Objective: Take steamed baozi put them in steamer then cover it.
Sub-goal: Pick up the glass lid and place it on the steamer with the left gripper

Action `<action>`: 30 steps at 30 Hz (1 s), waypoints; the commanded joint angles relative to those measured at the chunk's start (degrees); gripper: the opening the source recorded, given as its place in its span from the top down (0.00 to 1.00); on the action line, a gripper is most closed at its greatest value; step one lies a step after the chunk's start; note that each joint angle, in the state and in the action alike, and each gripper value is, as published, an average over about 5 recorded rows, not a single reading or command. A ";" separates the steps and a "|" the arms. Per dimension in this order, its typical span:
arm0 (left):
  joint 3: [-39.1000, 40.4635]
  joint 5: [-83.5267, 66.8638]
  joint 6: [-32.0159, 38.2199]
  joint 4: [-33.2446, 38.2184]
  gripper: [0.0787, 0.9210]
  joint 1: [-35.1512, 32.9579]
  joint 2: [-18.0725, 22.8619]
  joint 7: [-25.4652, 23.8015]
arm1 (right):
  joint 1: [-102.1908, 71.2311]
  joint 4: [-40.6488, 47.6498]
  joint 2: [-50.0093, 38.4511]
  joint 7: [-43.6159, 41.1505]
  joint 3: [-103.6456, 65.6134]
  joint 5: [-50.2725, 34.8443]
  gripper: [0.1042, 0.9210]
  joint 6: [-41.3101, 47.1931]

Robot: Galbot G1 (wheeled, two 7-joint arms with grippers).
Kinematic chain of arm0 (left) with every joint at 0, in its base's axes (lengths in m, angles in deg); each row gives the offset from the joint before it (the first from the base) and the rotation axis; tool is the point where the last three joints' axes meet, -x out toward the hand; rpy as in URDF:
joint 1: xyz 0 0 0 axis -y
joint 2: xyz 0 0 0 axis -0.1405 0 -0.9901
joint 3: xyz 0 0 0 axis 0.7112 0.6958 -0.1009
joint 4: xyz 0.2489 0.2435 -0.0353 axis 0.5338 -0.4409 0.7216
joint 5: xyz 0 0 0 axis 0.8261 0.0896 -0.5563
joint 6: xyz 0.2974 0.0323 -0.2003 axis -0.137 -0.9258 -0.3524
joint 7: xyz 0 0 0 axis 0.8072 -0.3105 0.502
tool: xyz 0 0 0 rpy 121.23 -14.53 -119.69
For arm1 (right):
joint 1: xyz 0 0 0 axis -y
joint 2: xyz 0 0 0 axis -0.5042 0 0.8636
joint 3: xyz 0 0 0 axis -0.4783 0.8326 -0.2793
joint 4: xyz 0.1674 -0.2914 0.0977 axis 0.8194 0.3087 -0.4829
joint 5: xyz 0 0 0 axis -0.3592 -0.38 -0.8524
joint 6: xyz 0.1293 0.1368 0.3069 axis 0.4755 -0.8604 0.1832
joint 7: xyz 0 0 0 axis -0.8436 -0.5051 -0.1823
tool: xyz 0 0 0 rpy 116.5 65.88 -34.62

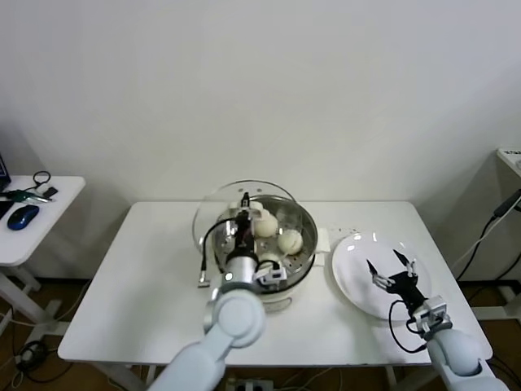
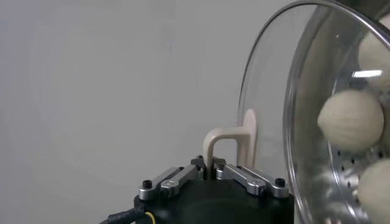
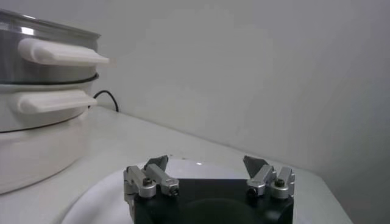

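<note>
The steamer (image 1: 303, 224) stands mid-table on its white pot base (image 3: 30, 152), and three white baozi (image 1: 289, 240) show inside it. My left gripper (image 1: 242, 215) is shut on the cream handle (image 2: 210, 152) of the glass cover (image 1: 213, 208). It holds the cover roughly level above the steamer, shifted to the left. Through the cover's glass (image 2: 268, 91) I see baozi (image 2: 351, 120) on the perforated floor (image 2: 341, 176). My right gripper (image 1: 392, 267) stands open and empty just above the white plate (image 1: 350, 273). In its own view the right gripper (image 3: 206, 162) has the steamer (image 3: 42, 61) off to one side.
The white table (image 1: 146, 269) has bare room on its left half and along the front. A small side table (image 1: 49, 212) with a mouse and cables stands at the far left. A black cable (image 1: 488, 236) hangs at the right edge.
</note>
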State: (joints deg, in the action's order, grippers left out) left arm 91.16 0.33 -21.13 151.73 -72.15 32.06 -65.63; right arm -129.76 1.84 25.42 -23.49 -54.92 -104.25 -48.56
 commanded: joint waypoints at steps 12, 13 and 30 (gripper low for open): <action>3.86 -2.09 -2.78 -9.24 0.92 4.03 3.62 0.79 | -0.40 0.12 0.07 0.10 -0.46 0.75 0.12 -0.21; 3.83 -2.34 -2.78 -9.32 0.92 3.95 3.60 0.88 | -0.39 0.15 0.06 0.09 -0.43 0.77 0.12 -0.21; 4.12 -3.40 -2.78 -9.92 0.92 3.45 3.02 1.09 | -0.13 0.75 0.23 -0.08 -0.34 0.96 0.12 -0.39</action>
State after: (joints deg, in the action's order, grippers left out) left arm 95.13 -2.55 -21.10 142.40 -68.71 35.09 -64.56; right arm -129.93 2.51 25.62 -23.47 -55.26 -103.35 -48.91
